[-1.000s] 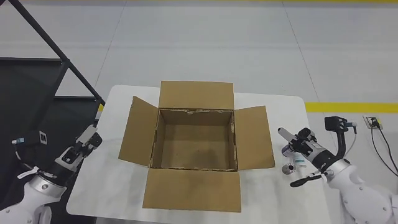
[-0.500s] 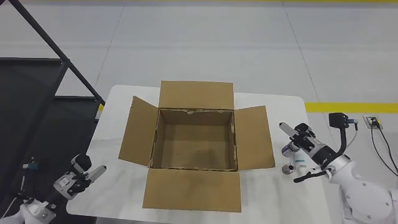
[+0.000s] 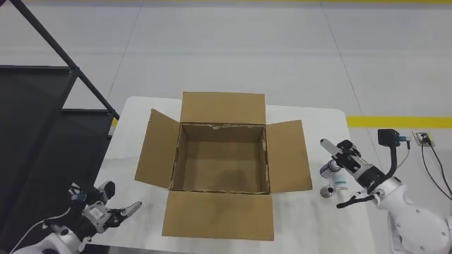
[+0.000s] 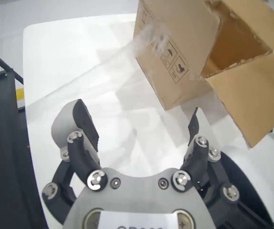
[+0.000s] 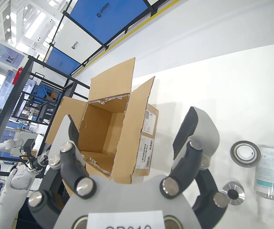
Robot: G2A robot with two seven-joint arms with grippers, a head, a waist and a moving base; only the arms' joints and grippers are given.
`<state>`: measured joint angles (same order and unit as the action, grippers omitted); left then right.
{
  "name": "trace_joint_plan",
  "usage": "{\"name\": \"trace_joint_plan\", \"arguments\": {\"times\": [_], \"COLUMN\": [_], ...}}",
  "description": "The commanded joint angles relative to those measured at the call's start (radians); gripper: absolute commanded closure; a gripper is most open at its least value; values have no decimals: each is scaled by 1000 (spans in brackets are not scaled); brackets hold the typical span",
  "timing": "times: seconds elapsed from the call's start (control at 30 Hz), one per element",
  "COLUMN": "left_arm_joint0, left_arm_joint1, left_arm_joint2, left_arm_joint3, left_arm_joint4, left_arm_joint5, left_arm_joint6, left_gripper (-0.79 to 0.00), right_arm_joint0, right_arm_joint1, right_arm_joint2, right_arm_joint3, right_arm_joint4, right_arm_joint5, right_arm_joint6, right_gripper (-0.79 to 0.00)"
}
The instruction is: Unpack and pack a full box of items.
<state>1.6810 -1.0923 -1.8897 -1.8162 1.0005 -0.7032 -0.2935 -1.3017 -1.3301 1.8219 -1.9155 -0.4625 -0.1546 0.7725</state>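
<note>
An open cardboard box [image 3: 220, 162] stands mid-table with all flaps folded out; its inside looks empty. Beside its right flap lie a small white bottle [image 5: 268, 171], a can with a dark label and a small metal cylinder [image 5: 233, 193]. My right gripper [image 3: 330, 173] hovers open at these items, which lie to one side of its fingers. In the right wrist view the right gripper [image 5: 129, 115] holds nothing. My left gripper [image 3: 121, 196] is open and low at the table's near left corner, facing the box [image 4: 175, 48], a short way off.
The white table [image 3: 141, 120] has bare surface left of the box and behind it. A black metal frame [image 3: 85, 85] stands off the table's left side. Open floor with a yellow line lies beyond.
The left arm has swung from the table's left edge down to the near left corner, with its gripper now turned toward the box. The right gripper has shifted slightly.
</note>
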Motion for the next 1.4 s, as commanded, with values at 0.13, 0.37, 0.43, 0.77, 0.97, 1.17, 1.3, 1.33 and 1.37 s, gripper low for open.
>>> {"name": "trace_joint_plan", "arguments": {"times": [0.13, 0.37, 0.43, 0.77, 0.97, 1.17, 1.3, 1.33, 1.37], "left_arm_joint0": [-52, -137, -156, -220, -235, -210, -168, -156, -145], "left_arm_joint1": [-9, -16, -18, -24, -24, -18, -11, -9, -8], "left_arm_joint2": [133, 236, 264, 325, 322, 297, 250, 234, 219], "left_arm_joint3": [76, 144, 160, 216, 231, 211, 192, 189, 185], "left_arm_joint4": [139, 229, 252, 274, 257, 259, 249, 235, 217], "left_arm_joint5": [34, 91, 111, 174, 195, 171, 144, 137, 127], "left_arm_joint6": [169, 221, 231, 244, 244, 268, 300, 306, 310], "left_gripper": [-785, -785, -785, -785, -785, -785, -785, -785, -785], "right_arm_joint0": [0, 0, 0, 0, 0, -9, -58, -72, -86], "right_arm_joint1": [0, 0, 0, 0, 0, 1, 10, 13, 16], "right_arm_joint2": [0, 0, 0, 0, 0, 5, 49, 61, 73], "right_arm_joint3": [0, 0, 0, 0, 0, 1, -21, -26, -26], "right_arm_joint4": [0, 0, 0, 0, 0, -14, -96, -122, -136], "right_arm_joint5": [0, 0, 0, 0, 0, 9, 60, 60, 61], "right_arm_joint6": [0, 0, 0, 0, 0, -15, -43, -39, -29], "right_gripper": [-785, -785, -785, -785, -785, -785, -785, -785, -785]}}
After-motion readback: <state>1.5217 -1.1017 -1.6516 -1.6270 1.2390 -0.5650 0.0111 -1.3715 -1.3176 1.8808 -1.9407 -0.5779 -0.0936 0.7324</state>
